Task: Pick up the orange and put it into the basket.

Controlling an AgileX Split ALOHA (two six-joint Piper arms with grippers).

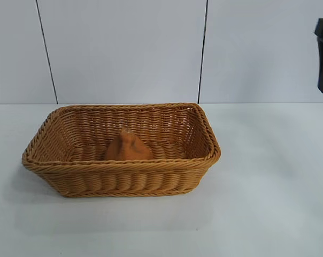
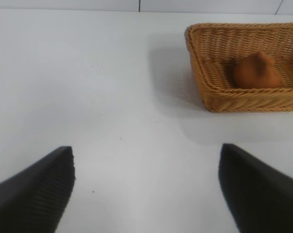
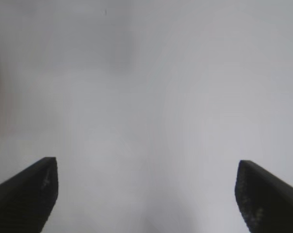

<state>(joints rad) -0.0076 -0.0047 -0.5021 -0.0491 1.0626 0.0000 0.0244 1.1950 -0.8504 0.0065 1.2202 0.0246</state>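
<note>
The right claw points down at bare white table with its two dark fingers spread wide and nothing between them; in the outside view only a black piece of that arm shows, high at the right edge. The left claw hangs low over the table, tilted forward, also spread wide and empty. The orange, dull and bumpy with a broad base and a knobby pointed top, sits on the floor of the tan wicker basket, well apart from both claws.
</note>
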